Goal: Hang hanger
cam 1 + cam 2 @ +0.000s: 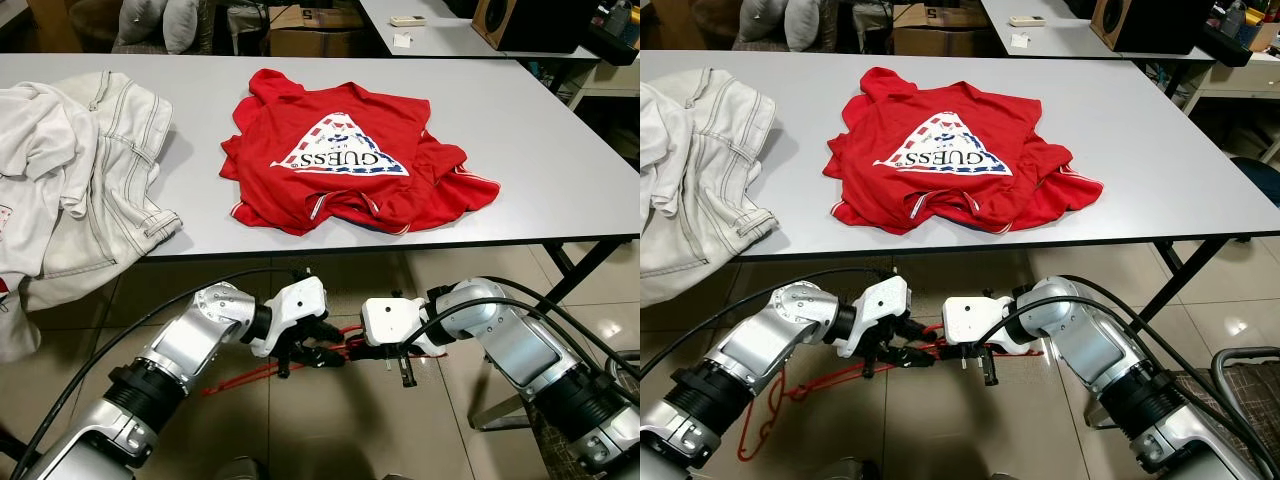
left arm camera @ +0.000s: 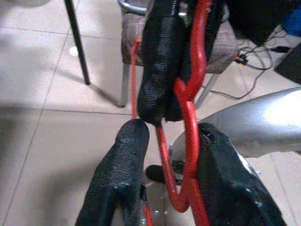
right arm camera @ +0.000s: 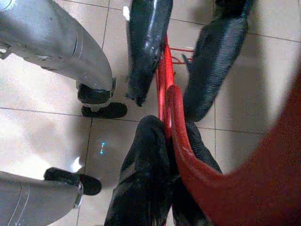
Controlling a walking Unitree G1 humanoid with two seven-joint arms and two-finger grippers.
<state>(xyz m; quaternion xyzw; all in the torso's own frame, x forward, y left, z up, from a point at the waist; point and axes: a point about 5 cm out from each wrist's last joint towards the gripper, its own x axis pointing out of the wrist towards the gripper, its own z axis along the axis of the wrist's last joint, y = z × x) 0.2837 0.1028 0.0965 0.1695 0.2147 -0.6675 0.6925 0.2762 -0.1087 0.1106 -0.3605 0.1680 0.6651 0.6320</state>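
Left gripper [image 1: 310, 352] open around red hanger [image 1: 810, 385] | right gripper [image 1: 378, 355] pinching same hanger, tip to tip | red shirt [image 1: 350, 155] on table [image 1: 540, 140] beyond both

The red plastic hanger [image 1: 855, 372] hangs tilted below the table edge, above the tiled floor, its hook downward.

silver arms, black cables, white wrists

L gripper [image 1: 318, 352] & R gripper [image 1: 372, 352] meet tip-to-tip, low; only R clamped, L open.
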